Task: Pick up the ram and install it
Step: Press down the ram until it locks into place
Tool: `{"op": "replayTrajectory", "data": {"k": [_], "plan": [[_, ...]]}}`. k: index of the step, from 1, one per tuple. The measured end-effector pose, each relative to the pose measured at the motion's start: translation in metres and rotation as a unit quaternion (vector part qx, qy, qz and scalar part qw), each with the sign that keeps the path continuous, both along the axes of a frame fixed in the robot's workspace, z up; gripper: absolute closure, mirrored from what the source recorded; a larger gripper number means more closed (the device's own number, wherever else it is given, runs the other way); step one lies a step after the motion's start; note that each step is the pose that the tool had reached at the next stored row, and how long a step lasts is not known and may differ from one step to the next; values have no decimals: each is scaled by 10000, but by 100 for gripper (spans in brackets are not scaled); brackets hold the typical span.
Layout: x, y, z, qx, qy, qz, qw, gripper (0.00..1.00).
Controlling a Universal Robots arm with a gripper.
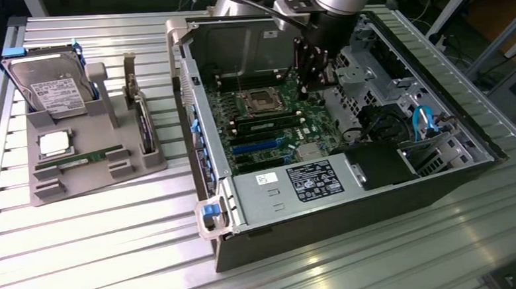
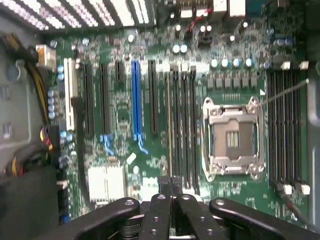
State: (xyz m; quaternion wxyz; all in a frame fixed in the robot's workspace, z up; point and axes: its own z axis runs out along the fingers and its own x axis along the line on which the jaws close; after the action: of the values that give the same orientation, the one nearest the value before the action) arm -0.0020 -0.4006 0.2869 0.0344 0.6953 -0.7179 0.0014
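Slatted metal surface (image 1: 86, 246) carries a grey holder (image 1: 74, 169) with a white-labelled hard drive (image 1: 50, 86), a silver processor (image 1: 54, 143) and a ram (image 1: 89, 156) stick lying flat; no label is legible. Beside it, the open PC case (image 1: 349, 199) shows a motherboard (image 1: 275, 127). Gripper (image 2: 172, 192) hangs over its memory slots (image 2: 182, 125), fingers pressed together.

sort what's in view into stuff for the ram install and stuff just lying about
For the job: ram in a motherboard slot; gripper shut above it.
Lying about: hard drive; processor chip; grey holder.
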Motion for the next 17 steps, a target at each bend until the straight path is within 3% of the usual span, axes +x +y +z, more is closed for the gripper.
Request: {"op": "replayTrajectory", "data": {"k": [4,6,11,17], "plan": [[53,1,-6,-2,2,11,10000,89],[74,0,-20,-17,3,11,10000,89],[79,0,-183,-33,3,11,10000,89],[80,0,-280,-32,2,11,10000,89]]}}
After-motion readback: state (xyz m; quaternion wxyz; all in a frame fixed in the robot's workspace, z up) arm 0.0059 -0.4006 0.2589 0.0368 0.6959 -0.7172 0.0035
